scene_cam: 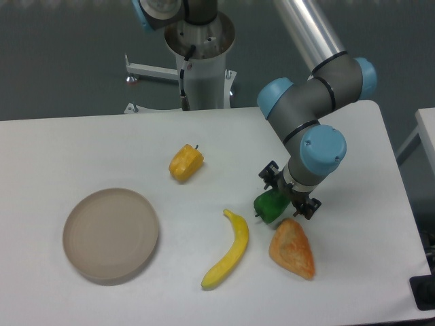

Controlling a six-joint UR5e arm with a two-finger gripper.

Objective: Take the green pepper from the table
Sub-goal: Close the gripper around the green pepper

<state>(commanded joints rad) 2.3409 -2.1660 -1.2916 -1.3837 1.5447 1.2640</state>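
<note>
My open gripper point(289, 195) straddles the green pepper point(270, 206) directly beneath it; glossy, lumpy and likely light, it wants a grip across its rounded middle.

Dark-green pepper point(270, 206), yellow pepper point(185, 163), yellow banana point(230, 250), orange wedge point(293, 249), beige plate point(111, 235), white table point(81, 149).

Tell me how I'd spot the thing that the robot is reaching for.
Start at the grey and blue robot arm over the right of the white matte table and follow it down to its black tool. Beneath sits a small glossy dark-green pepper, the only green thing, between a long yellow banana and an orange wedge-shaped piece.
</note>
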